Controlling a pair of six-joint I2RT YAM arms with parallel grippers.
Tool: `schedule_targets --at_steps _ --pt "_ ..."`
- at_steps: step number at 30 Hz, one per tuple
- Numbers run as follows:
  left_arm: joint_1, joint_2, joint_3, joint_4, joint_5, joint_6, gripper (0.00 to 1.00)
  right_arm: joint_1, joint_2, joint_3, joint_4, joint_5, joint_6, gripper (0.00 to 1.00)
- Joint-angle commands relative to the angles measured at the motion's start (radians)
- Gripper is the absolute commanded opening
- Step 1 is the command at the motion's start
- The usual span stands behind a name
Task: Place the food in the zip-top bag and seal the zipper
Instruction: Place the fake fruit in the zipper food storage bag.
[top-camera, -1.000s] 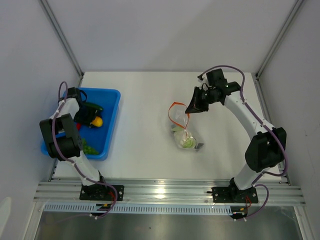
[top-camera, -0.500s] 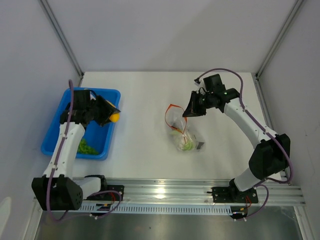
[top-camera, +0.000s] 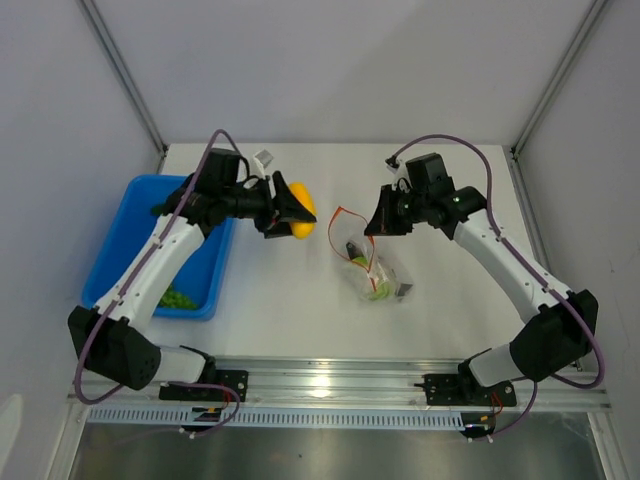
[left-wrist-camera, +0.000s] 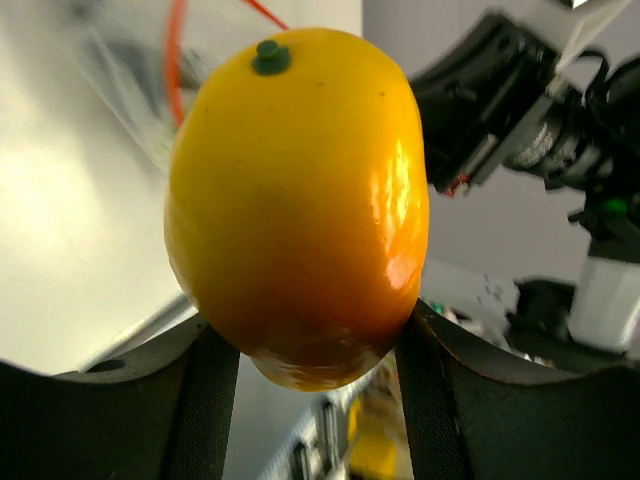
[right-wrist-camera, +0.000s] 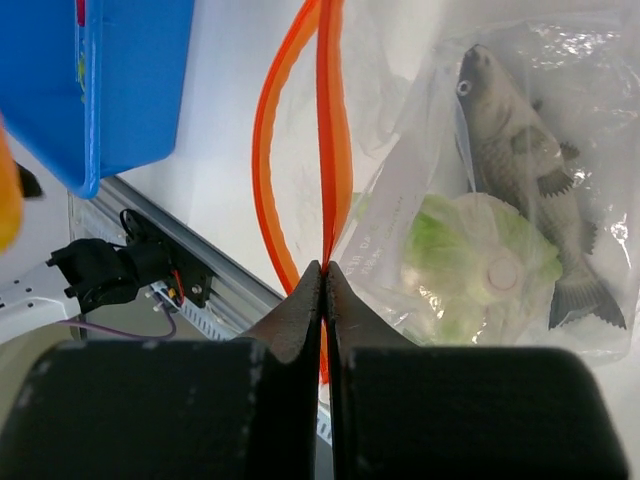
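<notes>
My left gripper (top-camera: 291, 213) is shut on an orange-yellow piece of food (top-camera: 299, 211), held in the air left of the zip-top bag (top-camera: 385, 272). In the left wrist view that piece (left-wrist-camera: 300, 190) fills the frame between the fingers (left-wrist-camera: 205, 400). My right gripper (top-camera: 377, 224) is shut on the orange-red zipper (top-camera: 347, 228) and holds the bag's mouth up and open. The right wrist view shows the jaws pinched on the zipper (right-wrist-camera: 325, 150), with a white-green leafy vegetable (right-wrist-camera: 480, 265) and a grey toy fish (right-wrist-camera: 520, 170) inside the bag (right-wrist-camera: 420, 100).
A blue tray (top-camera: 112, 258) stands at the left of the table with a green grape bunch (top-camera: 178, 298) in its near end. Its corner (right-wrist-camera: 110, 80) shows in the right wrist view. Metal rails run along the near edge (top-camera: 330, 380).
My left arm has lifted the orange-yellow piece out of the blue tray and carried it right, close to the bag's mouth. The right gripper has shifted slightly left, still gripping the zipper.
</notes>
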Motion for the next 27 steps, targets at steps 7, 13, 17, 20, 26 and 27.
schedule_targets --at_steps 7,13,17,20,26,27 --pt "-0.128 0.127 0.065 -0.018 0.322 0.01 0.01 0.028 -0.081 -0.047 0.081 0.015 -0.077 0.0" --pt "-0.211 0.207 0.121 -0.102 0.308 0.026 0.01 0.046 -0.123 -0.088 0.14 0.002 -0.096 0.0" --pt "-0.24 0.234 0.115 -0.112 0.302 0.01 0.01 0.048 -0.144 -0.098 0.148 -0.021 -0.117 0.0" --pt "-0.26 0.257 0.106 -0.127 0.296 0.004 0.04 0.049 -0.166 -0.113 0.157 -0.025 -0.129 0.0" --pt "-0.266 0.289 0.052 -0.081 0.327 -0.066 0.06 0.049 -0.204 -0.143 0.193 -0.06 -0.139 0.0" --pt "-0.266 0.294 0.051 -0.078 0.328 -0.086 0.07 0.051 -0.21 -0.147 0.202 -0.064 -0.142 0.0"
